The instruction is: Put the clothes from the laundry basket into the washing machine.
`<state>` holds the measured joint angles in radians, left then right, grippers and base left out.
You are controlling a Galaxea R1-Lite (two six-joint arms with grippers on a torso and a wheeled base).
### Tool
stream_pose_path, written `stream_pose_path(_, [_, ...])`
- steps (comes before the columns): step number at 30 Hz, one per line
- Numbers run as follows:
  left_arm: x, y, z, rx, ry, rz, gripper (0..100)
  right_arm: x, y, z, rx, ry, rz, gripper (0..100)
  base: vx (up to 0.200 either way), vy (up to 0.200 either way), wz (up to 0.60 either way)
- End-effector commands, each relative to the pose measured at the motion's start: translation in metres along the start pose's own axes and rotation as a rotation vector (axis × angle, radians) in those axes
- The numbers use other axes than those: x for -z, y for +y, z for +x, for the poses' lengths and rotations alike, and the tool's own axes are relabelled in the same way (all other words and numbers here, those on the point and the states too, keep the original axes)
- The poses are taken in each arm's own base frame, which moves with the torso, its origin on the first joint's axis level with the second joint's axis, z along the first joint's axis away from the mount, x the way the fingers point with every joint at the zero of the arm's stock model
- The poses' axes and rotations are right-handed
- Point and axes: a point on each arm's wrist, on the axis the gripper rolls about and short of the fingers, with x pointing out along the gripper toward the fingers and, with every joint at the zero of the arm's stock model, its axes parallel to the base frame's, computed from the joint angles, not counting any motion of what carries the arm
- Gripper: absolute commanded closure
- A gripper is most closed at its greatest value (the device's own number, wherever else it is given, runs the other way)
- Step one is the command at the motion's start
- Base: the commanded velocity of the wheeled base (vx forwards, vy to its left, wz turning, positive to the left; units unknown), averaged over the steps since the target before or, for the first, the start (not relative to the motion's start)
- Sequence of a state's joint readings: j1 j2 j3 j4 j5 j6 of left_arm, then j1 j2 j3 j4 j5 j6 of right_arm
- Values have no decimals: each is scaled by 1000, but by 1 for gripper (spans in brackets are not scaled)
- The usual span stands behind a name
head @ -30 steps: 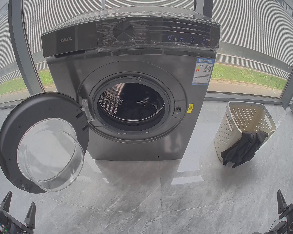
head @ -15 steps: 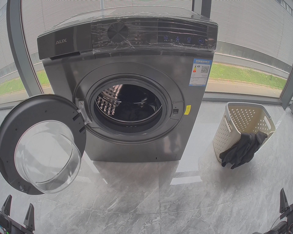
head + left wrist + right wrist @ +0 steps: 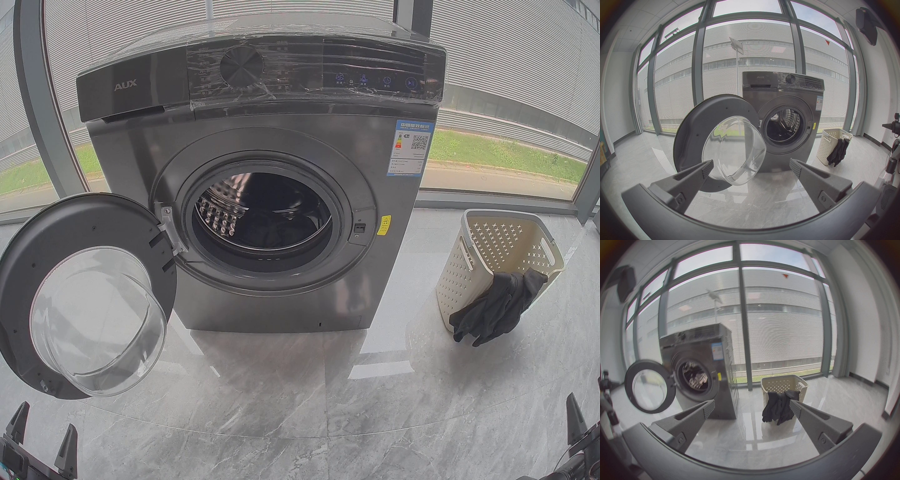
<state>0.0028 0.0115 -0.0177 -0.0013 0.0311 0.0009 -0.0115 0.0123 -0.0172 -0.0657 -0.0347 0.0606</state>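
dark garment (image 3: 497, 306): draped over near rim of laundry basket (image 3: 459, 281), hanging toward floor, right of washing machine (image 3: 350, 294) | lies straight ahead of right gripper (image 3: 751, 404), the nearer arm | both spread wide, empty; left gripper (image 3: 750, 163) faces the door (image 3: 690, 131)

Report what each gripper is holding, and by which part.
Nothing is held. The left gripper and right gripper are both open and empty; the dark garment hangs over the laundry basket rim, untouched.

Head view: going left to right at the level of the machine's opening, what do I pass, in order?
In order: open door → drum opening → yellow sticker → laundry basket.
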Motion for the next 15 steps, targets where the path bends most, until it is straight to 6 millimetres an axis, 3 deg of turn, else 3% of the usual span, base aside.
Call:
stream_pose_path(1, [5, 0, 0, 12, 6, -4, 0, 12, -1, -1, 38, 97, -38, 0, 0, 0, 0])
stream_pose_path(6, [5, -1, 0, 23, 6, -4, 0, 11, -1, -1, 14, 89, -49, 0, 0, 0, 0])
stream_pose_path(15, [5, 0, 0, 17, 6, 2, 0, 11, 0, -1, -18, 77, -59, 0, 0, -200, 0])
